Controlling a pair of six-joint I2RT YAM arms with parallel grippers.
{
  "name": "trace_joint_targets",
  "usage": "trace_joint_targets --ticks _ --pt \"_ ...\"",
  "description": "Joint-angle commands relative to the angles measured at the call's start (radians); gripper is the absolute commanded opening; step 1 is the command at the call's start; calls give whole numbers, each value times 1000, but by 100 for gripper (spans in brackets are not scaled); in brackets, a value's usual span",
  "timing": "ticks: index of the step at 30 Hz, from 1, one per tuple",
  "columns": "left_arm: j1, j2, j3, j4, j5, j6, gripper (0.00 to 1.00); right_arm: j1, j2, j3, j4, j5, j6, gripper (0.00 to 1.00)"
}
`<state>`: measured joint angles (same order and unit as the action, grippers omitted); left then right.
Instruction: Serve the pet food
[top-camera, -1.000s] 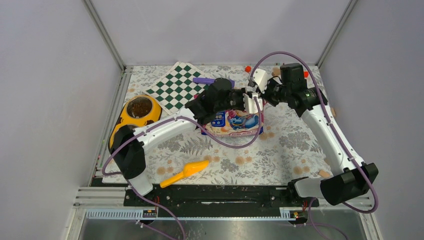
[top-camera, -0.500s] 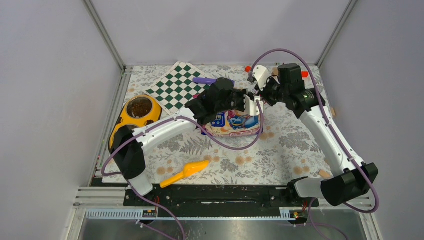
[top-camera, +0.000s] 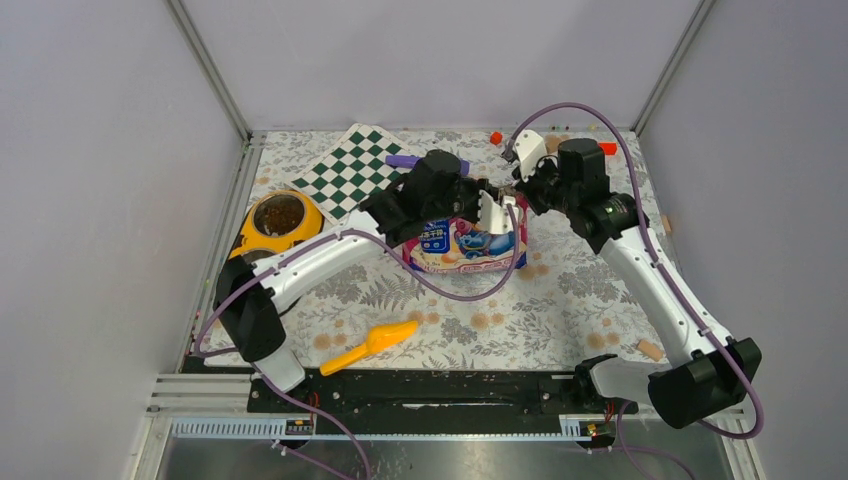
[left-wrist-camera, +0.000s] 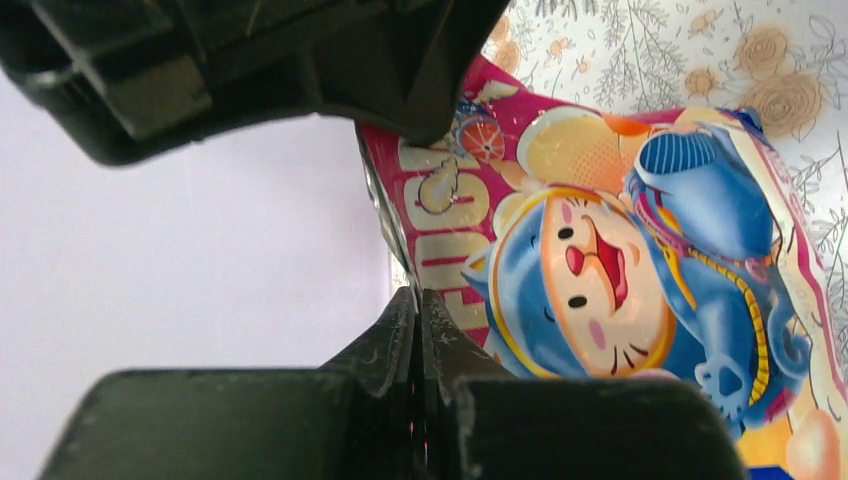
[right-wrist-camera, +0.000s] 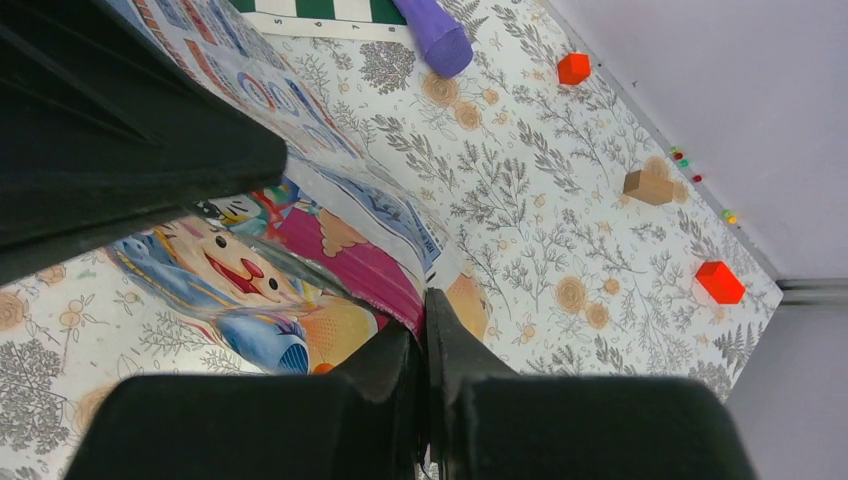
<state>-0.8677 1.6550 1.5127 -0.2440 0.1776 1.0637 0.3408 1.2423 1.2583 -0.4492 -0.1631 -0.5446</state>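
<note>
The left gripper and right gripper are both pinched shut on one edge of the pet food bag in the middle of the table, so opening it probably needs a slow, even pull apart.

Boxed in by plain pale lilac-grey walls at 9, 12 and 3 o'clock. Aluminium posts slanting up from the far corners at 11 and 1. Table draped in a white tablecloth printed with grey leaves and tan flowers. Black rail along 6 o'clock, grey metal ledge below it. Lit soft and even.
</note>
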Motion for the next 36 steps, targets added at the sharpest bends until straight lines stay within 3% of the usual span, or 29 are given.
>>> trace_joint_targets --ticks 1,8,17,21,25,29,33,36 --pt "135 -105 -25 -424 -292 41 0 -109 -73 12 163 503 55 0" --pt "186 -149 -77 -428 -349 77 0 -115 -88 -12 201 579 78 0" --pt "252 -211 -88 -479 -324 67 0 -115 -151 -72 224 473 41 0" --pt "273 -240 -88 -490 -270 50 0 -116 -179 -100 217 347 8 0" --pt "274 -246 -60 -492 -141 13 0 -115 -228 -153 216 30 -44 0" --pt "269 -207 -7 -475 45 -46 0 -115 -222 -151 212 -193 -7 0" --pt "238 -142 45 -444 122 -80 16 -114 -187 -123 193 -283 0 0" --pt "201 -94 84 -439 136 -67 22 -114 -165 -104 168 -299 -19 0"
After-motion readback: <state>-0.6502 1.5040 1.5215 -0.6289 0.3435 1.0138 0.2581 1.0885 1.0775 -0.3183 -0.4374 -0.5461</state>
